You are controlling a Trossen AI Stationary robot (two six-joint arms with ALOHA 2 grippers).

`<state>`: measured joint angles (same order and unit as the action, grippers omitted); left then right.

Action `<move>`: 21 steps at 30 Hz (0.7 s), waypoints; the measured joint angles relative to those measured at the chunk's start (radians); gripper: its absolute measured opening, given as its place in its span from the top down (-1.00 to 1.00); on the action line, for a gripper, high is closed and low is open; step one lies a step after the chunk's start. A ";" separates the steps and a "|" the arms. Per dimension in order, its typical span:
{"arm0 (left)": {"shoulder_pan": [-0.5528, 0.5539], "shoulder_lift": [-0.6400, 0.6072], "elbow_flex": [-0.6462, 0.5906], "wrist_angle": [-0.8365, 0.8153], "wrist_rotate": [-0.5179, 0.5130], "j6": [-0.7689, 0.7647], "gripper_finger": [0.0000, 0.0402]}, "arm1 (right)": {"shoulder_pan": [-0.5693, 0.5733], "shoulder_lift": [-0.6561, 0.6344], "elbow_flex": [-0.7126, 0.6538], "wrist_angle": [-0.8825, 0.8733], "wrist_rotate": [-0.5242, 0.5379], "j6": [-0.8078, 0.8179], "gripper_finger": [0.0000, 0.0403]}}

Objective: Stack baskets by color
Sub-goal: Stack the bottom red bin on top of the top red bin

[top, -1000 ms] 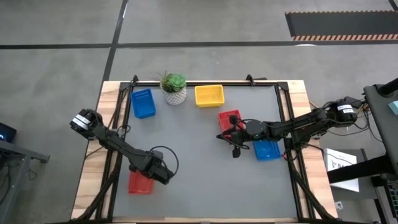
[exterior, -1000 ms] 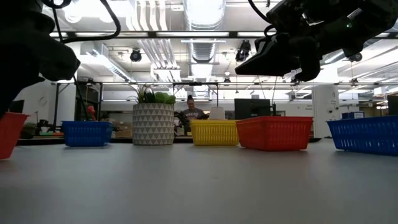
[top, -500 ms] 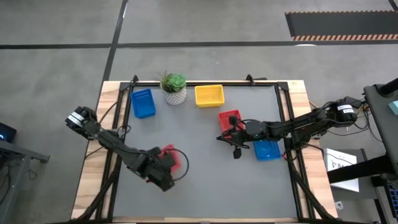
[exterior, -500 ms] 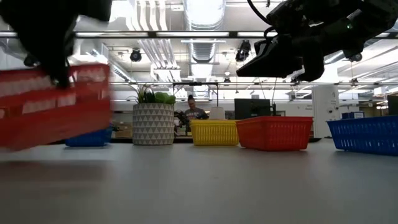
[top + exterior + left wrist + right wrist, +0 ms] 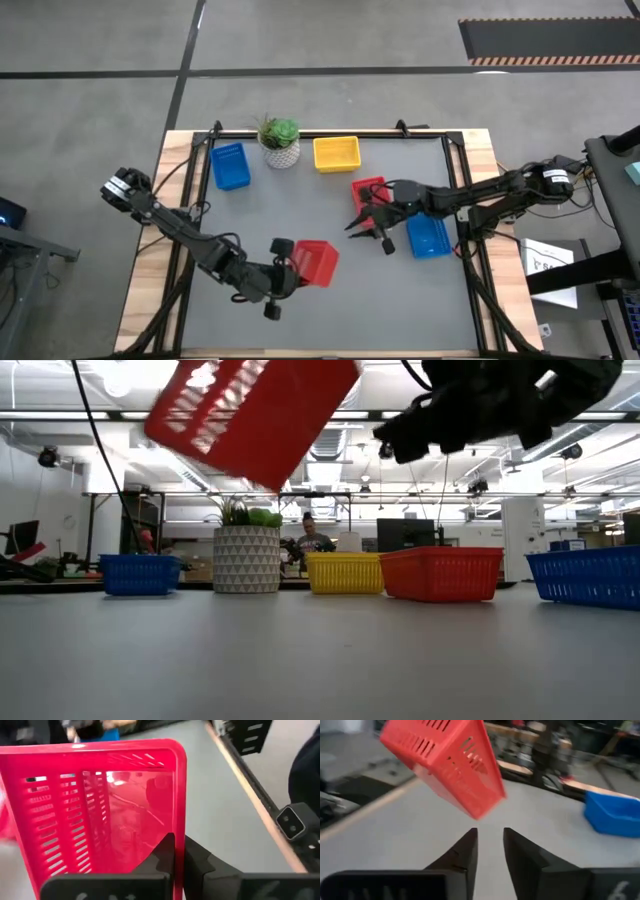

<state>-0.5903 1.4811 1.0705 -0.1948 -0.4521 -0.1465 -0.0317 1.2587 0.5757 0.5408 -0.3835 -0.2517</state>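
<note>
One slatted red plastic basket (image 5: 314,262) pinched by left gripper (image 5: 290,266); tilted.

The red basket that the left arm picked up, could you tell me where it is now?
The red basket is in the left hand, lifted and tilted above the table's front middle in the high view, well short of the other red basket by the right hand.

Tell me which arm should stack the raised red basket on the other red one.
Left. Its gripper already grips the raised red basket; the right gripper is empty beside the red basket on the table.
</note>
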 joint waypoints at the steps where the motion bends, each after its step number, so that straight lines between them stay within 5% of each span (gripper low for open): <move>1: 0.001 0.001 -0.003 0.026 0.006 0.049 1.00 | -0.003 0.000 0.010 -0.004 -0.032 0.007 0.53; 8: 0.026 0.002 -0.074 0.237 0.119 0.237 1.00 | -0.006 0.000 0.064 -0.013 -0.096 0.025 0.26; 16: 0.054 0.003 -0.180 0.447 0.282 0.263 1.00 | -0.006 0.000 0.119 -0.039 -0.176 -0.007 0.10; 21: 0.070 0.001 -0.223 0.499 0.291 0.246 1.00 | -0.006 0.000 0.181 -0.165 -0.176 -0.002 0.08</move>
<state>-0.5200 1.4822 0.8473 0.3039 -0.1608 0.0993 -0.0379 1.2587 0.7563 0.3754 -0.5596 -0.2535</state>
